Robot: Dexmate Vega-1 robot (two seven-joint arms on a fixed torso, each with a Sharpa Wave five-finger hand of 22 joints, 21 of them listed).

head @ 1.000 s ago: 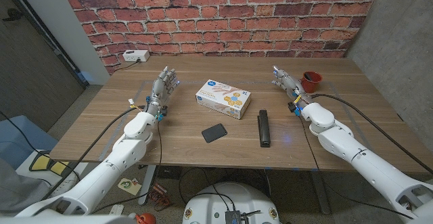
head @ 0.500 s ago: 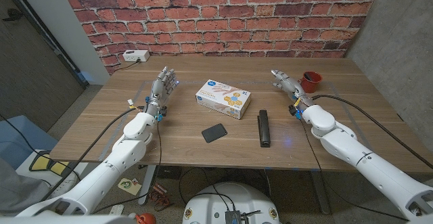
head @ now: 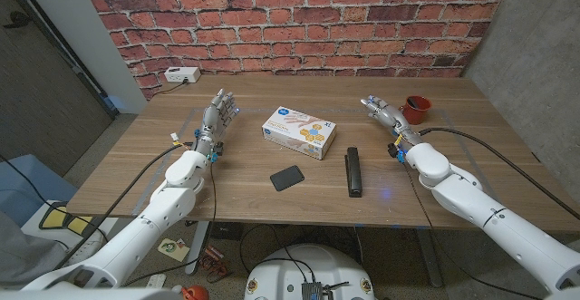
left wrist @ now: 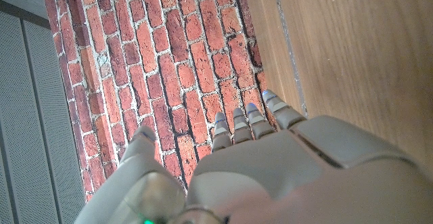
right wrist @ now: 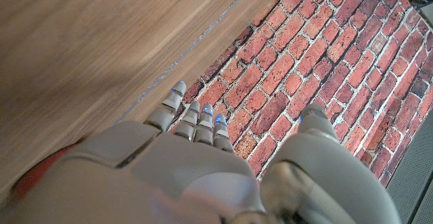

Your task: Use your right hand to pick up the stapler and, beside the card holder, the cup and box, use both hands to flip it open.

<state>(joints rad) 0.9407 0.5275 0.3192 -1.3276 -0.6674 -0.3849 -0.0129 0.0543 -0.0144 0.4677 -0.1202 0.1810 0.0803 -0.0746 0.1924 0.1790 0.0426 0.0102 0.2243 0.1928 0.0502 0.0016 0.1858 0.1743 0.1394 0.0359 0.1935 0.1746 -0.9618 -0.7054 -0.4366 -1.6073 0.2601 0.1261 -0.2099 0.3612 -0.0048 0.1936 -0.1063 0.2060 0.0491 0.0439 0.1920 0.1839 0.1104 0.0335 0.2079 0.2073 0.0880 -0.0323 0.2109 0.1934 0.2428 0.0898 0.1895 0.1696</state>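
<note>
Plainly, the long black stapler (head: 353,172) lay untouched near the table's front edge, between the flat black card holder (head: 287,178) and the right hand (head: 381,111), whose fingers were straight, close together and empty. The left hand (head: 217,116) stood likewise, holding nothing. A careless reach risked nudging the stapler off the front edge or knocking the small red cup (head: 416,109) just beside that hand.

The box (head: 300,132) bears print too small to read.

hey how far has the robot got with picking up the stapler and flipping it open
Done: nothing that shows; the stapler lies closed on the table, untouched. In hand: nothing; the right hand is open, empty, beside the red cup, and the left hand is open too. Left: grasp the stapler with the right hand, lift it, then flip it open with both hands.
</note>
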